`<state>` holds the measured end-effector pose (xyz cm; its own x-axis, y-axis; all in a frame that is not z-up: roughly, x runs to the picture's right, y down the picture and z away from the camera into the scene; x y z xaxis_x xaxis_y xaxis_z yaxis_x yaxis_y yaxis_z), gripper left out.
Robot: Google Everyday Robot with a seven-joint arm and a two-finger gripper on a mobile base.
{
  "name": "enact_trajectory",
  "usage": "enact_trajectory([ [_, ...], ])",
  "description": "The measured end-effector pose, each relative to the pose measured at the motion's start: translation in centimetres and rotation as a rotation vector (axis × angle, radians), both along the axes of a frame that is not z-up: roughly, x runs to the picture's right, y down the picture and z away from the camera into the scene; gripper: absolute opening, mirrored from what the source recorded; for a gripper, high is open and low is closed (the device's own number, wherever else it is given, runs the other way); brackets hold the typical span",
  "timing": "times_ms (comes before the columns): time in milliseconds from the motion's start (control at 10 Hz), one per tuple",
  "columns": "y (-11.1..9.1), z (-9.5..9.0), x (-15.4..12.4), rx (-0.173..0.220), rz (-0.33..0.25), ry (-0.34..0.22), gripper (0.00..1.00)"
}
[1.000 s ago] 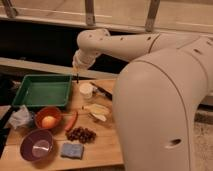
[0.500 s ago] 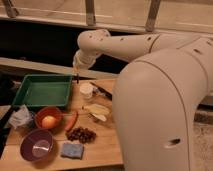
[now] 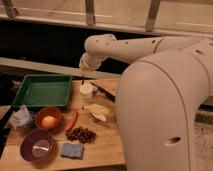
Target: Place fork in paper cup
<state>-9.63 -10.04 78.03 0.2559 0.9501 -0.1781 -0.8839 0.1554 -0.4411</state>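
gripper [image 3: 83, 75] sits high over the back of the wooden table [image 3: 107, 145], right above the paper cup [image 3: 86, 90]; fingers look drawn together, and a thin dark sliver hangs straight down from them toward the cup; I'd read that as the fork [image 3: 83, 80], clamped near its upper end, though it's too slim to be sure which end is down.

cup stands upright just right of the green tray [image 3: 42, 90]; a black-handled knife [image 3: 104, 91] lies just beside it on the right, angled away; banana pieces [image 3: 97, 110] sit in front of it.

judgement: we're at the drop-in step, fork lined up over the cup but tip not clearly inside the rim yet.

how to do it well: keep the fork vertical and centred on the cup mouth; descend slowly, straight down, no sideways drift; the cup is light and will tip or skate if the tip catches the rim; release only once the lower end is well below the rim, ideally near the bottom; the fork is taller than the cup, so expect it to lean on the rim after release; lift straight up afterwards so the fingers don't drag the handle and pull the cup over toward the knife.
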Motion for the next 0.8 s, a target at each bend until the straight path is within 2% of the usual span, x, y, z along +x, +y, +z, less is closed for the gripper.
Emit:
enact_trajectory([
  [800, 2.3, 3.6, 1.9, -0.054, 0.038, 0.045, 0.03],
])
